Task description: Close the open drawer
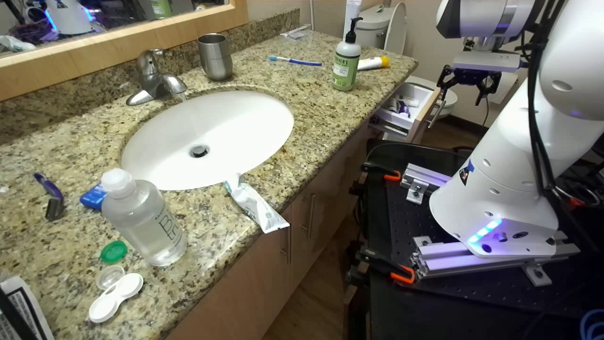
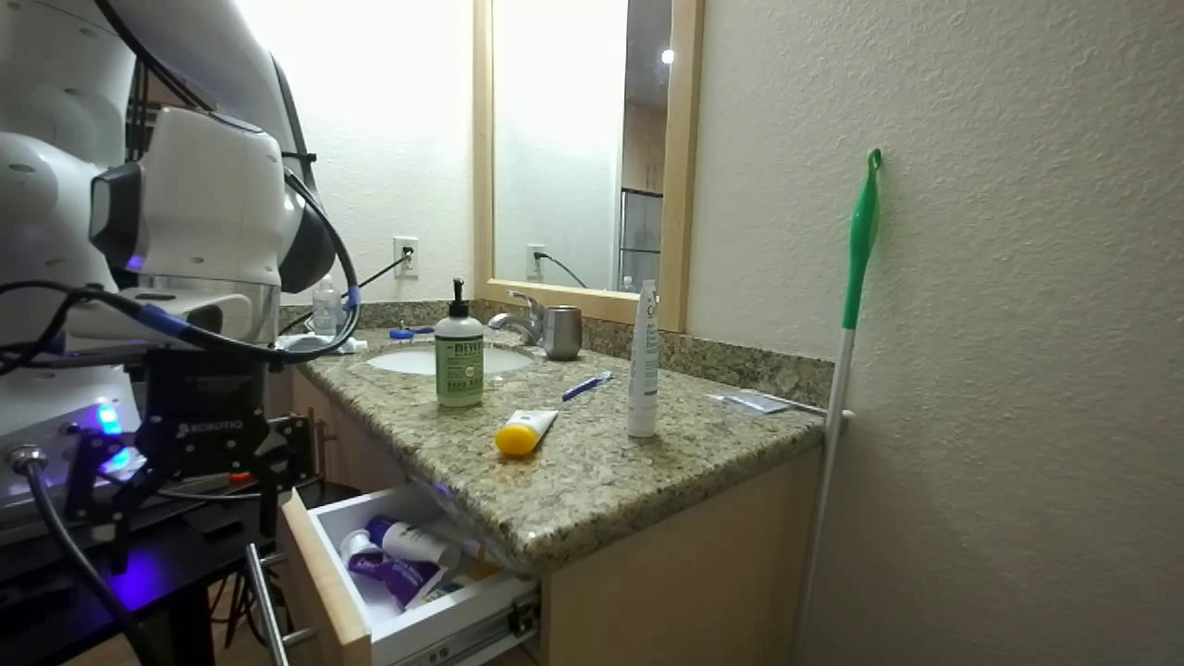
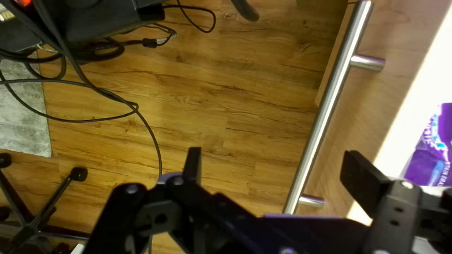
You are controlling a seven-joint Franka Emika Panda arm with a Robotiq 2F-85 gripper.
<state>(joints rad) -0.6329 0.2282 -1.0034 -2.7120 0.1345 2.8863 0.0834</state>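
The drawer [image 2: 444,618], white-walled with a light wood front [image 2: 324,592] and metal bar handle [image 3: 326,107], is pulled out below the countertop [image 2: 592,490]. Mixed items [image 2: 410,578] are held inside.

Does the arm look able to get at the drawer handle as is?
Likely yes: the fingers are open and the handle runs between them in the wrist view, nothing visible in the way.

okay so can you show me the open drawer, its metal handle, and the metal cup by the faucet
Open drawer [image 2: 320,581], in an exterior view: on its wooden front panel.
Metal handle [image 3: 327,106], in the wrist view: midway along its bar.
Metal cup [image 1: 215,57], in an exterior view: on its outer side.
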